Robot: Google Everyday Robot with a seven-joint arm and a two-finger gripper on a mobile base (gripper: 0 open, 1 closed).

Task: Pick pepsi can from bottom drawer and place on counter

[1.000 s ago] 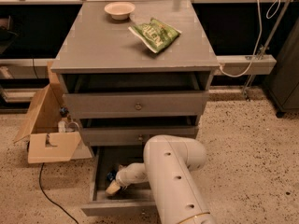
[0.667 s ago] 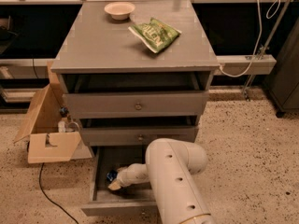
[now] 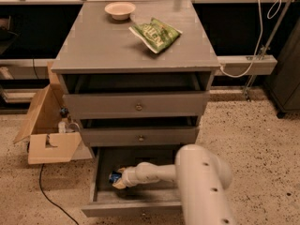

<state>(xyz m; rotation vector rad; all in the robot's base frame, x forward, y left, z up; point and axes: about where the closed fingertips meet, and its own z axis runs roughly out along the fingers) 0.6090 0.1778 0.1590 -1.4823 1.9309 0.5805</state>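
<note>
A white arm [image 3: 201, 182] is reaching from the lower right down into the bottom drawer [image 3: 93, 184], which is standing pulled well out below the cabinet. Its tool [image 3: 118, 178] is sitting low in the left part of that drawer, right against the pepsi can [image 3: 114, 176]. Only a small dark-blue patch of the can is showing beside the tool's pale tip. Whether the tool is clenched on the can or released, I cannot tell, and the bulky arm is hiding much of the drawer's right side.

Above, the middle drawer [image 3: 140, 136] and the top drawer [image 3: 136, 104] are both standing slightly open, each showing a small round knob. Their fronts are overhanging the back of the bottom drawer.

On the grey surface [image 3: 108, 46] a pale shallow bowl [image 3: 120, 9] is sitting close to the far edge, towards the far-left corner. A green crisp bag [image 3: 155, 34] is lying tilted right of the middle, in the far half and well apart from the near edge. White lettering is showing on the bag, but it cannot be read. No logo or writing can be made out on the can.

On the speckled floor to the left an open cardboard box [image 3: 49, 144] is leaning just beside the cabinet, and a black cable [image 3: 49, 196] is trailing in front of it. A white cable [image 3: 255, 46] is hanging at the right.
</note>
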